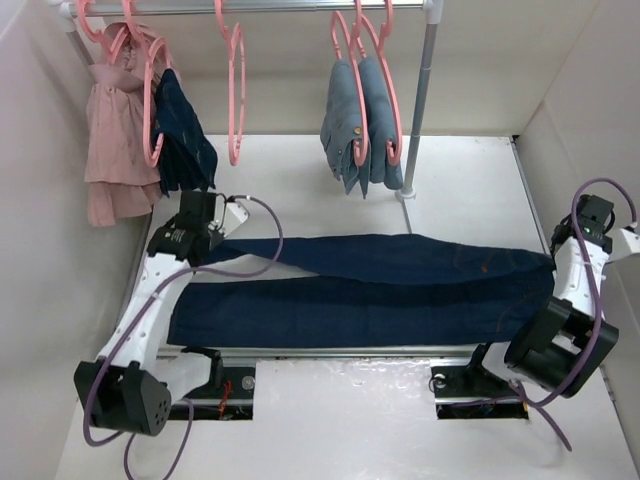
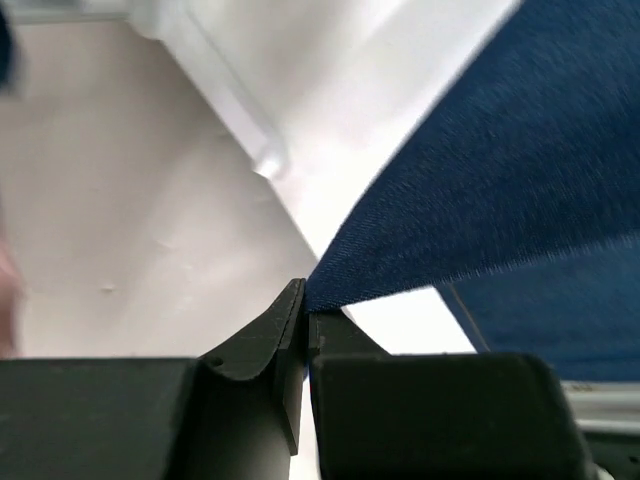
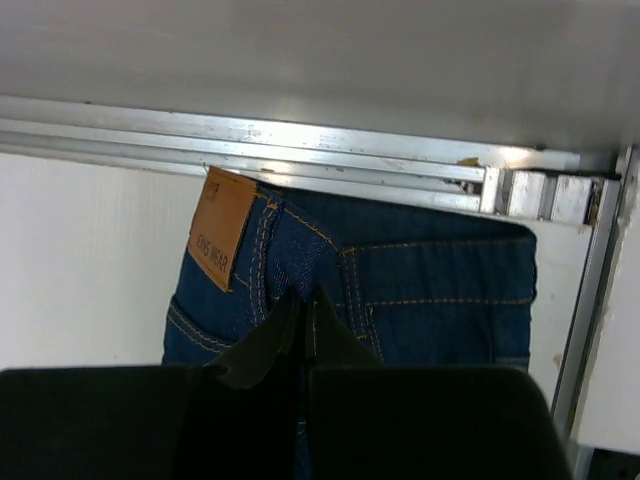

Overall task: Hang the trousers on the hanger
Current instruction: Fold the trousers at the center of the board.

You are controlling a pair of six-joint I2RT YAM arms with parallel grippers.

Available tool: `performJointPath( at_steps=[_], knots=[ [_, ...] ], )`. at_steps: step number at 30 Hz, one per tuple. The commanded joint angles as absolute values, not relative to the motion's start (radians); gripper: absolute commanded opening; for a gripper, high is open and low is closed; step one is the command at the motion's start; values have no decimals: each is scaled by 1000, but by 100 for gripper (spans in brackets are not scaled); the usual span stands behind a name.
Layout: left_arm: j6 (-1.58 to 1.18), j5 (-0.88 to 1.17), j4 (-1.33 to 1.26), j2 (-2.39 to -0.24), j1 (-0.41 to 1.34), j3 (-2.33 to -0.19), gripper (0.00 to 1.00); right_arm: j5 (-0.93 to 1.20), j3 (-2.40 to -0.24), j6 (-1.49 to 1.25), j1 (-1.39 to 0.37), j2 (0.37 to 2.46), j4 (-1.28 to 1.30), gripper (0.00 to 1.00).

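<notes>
The trousers (image 1: pixel 380 285) are dark navy jeans spread across the table, legs to the left and waist to the right. My left gripper (image 1: pixel 224 241) is shut on the end corner of the far leg, which shows in the left wrist view (image 2: pixel 480 190) stretching away from the jaws (image 2: pixel 307 303). My right gripper (image 1: pixel 556 262) is shut on a fold of the waistband (image 3: pixel 300 250) beside the tan leather patch (image 3: pixel 220 225). An empty pink hanger (image 1: pixel 236 90) hangs on the rail at the back.
The rail (image 1: pixel 260 6) also carries hangers with a pink garment (image 1: pixel 115 140), another dark navy garment (image 1: pixel 185 130) and pale grey-blue jeans (image 1: pixel 360 125). The rail's upright post (image 1: pixel 420 110) stands at the back right. White walls close in both sides. A metal strip (image 1: pixel 330 350) runs along the near edge.
</notes>
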State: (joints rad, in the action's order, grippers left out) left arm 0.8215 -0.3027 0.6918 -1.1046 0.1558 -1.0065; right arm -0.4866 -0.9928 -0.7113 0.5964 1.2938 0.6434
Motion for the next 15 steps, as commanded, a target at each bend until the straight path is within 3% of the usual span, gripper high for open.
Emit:
performJointPath(
  at_steps=[1, 6, 15],
  knots=[
    [807, -266, 768, -994, 153, -967, 0, -540, -1006, -827, 620, 1243, 679, 0],
    [877, -118, 828, -833, 172, -908, 0, -500, -942, -893, 676, 1178, 735, 0],
    [963, -209, 850, -712, 172, -778, 0, -618, -1017, -923, 716, 1171, 859, 0]
  ],
)
